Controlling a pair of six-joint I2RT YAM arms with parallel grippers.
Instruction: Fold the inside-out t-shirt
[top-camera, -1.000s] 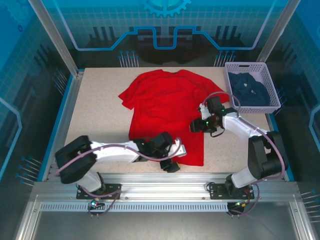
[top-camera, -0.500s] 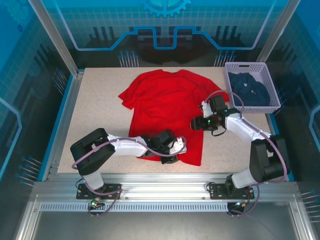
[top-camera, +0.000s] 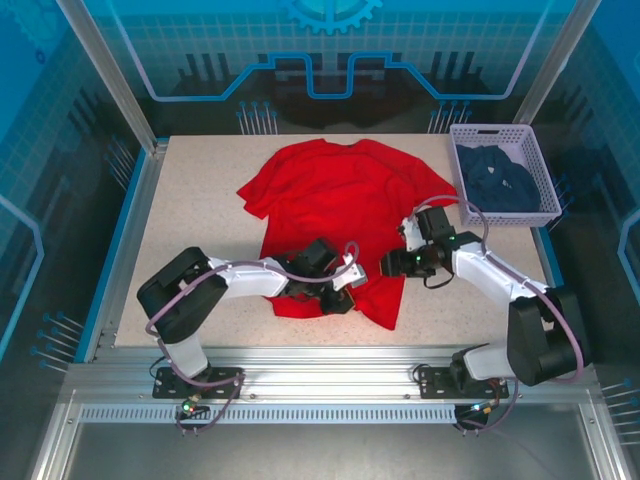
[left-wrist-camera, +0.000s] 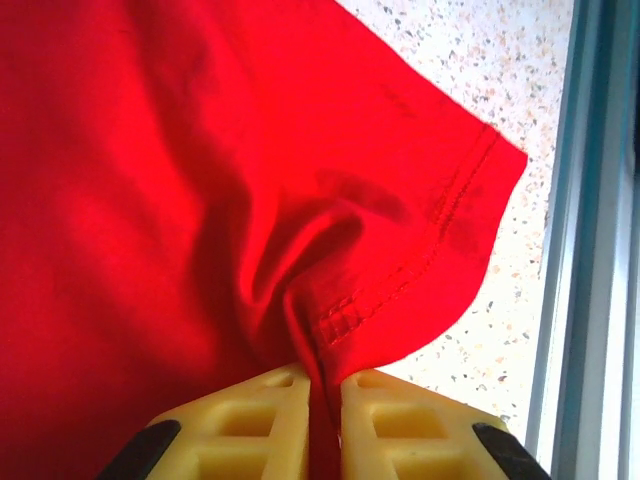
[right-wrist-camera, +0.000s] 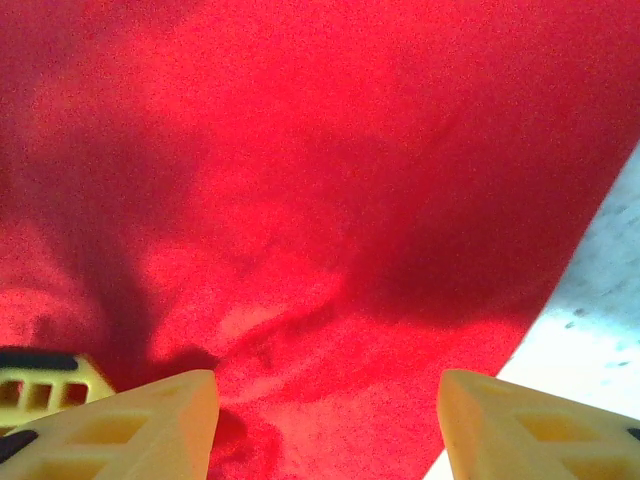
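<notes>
step in hand, by the look of it: taking the near hem of the t-shirt (top-camera: 335, 200) to fold it up toward the collar. to do it well: raise the left end effector (left-wrist-camera: 322, 385) only enough to free the cloth from the counter (top-camera: 200, 230), then carry it away from the arm bases in a low, even arc, with no sideways tug. bring the right end effector (right-wrist-camera: 328, 400) down on the hem at the right side and close it before lifting, for an even rise of both corners and a straight fold line. beware the thin pinch: just a small tuck of cloth between the left fingers, likely to slip under a sharp pull.

left end effector: closed on the t-shirt, gripping a puckered fold right at the stitched hem (left-wrist-camera: 400, 285), a little in from the near corner. right end effector: open, holding nothing, fingers well apart over red cloth near its right edge, bare counter just beyond. cannot tell whether touching the cloth or just above it.

t-shirt: spread on the middle of the counter, plain red face up, collar away from the arms, near hem bunched at the left grip. between the two end effectors: the lower right part of the t-shirt. well apart at far right: a basket (top-camera: 545, 215) with a dark blue garment (top-camera: 495, 180).
</notes>
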